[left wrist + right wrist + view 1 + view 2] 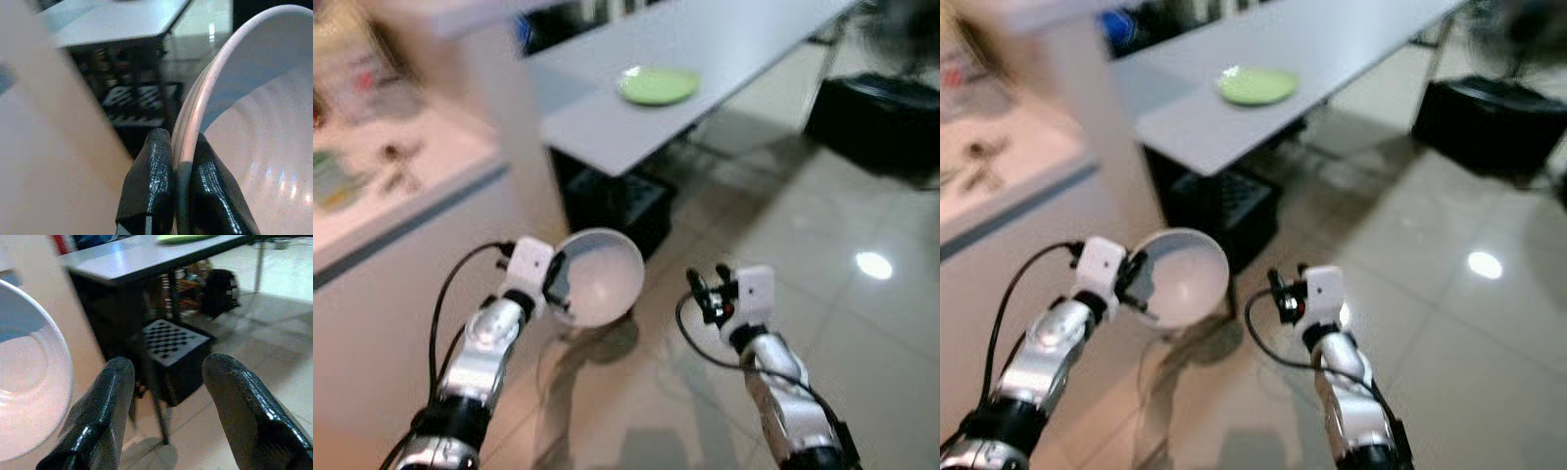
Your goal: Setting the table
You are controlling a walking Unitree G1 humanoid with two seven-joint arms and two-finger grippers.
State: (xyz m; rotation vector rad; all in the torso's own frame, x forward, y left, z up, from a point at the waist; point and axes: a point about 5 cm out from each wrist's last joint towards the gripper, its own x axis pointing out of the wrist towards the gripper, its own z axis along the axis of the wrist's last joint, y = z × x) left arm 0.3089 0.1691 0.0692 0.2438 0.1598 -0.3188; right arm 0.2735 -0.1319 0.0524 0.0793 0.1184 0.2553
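White round ceramic-looking bowl is carried over the floor, clamped at its rim by left tool, well short of the grey surface with green plate near its edge; right tool held apart, empty; bowl judged stiff, slippery, breakable.

Left gripper clamped, right gripper spread.

**Where your cameras look**

Your head pair looks forward and down, the grey table far off at 12 o'clock. Your left wrist camera sits hard against the white bowl; your right wrist camera shares that bowl and table.
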